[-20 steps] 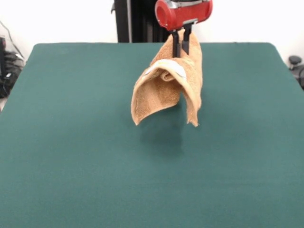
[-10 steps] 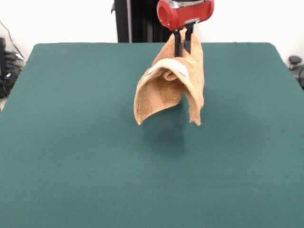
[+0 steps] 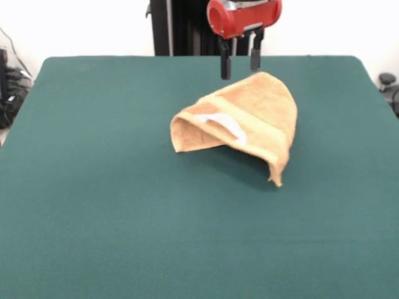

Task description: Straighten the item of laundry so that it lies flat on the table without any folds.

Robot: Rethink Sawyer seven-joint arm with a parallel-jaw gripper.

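Note:
The item of laundry (image 3: pixel 255 115), a tan-orange terry towel, is below the gripper and free of it, bulging into a hollow arch with its front edge curled over a dark gap. A woven band and a white label (image 3: pixel 219 123) show on its front left side. My gripper (image 3: pixel 239 60) hangs just above the towel's top edge, open, with nothing between its two black fingers (image 3: pixel 225 62). The table (image 3: pixel 93 187) is covered in dark green cloth.
Dark equipment (image 3: pixel 11 81) sits beyond the table's left edge, and a dark object (image 3: pixel 389 87) beyond its right edge. The robot's black column (image 3: pixel 177 28) stands behind the table's far edge.
The gripper has opened and let go of the towel. The towel, which hung draped from the fingers, has dropped and spread out wider and lower toward the table.

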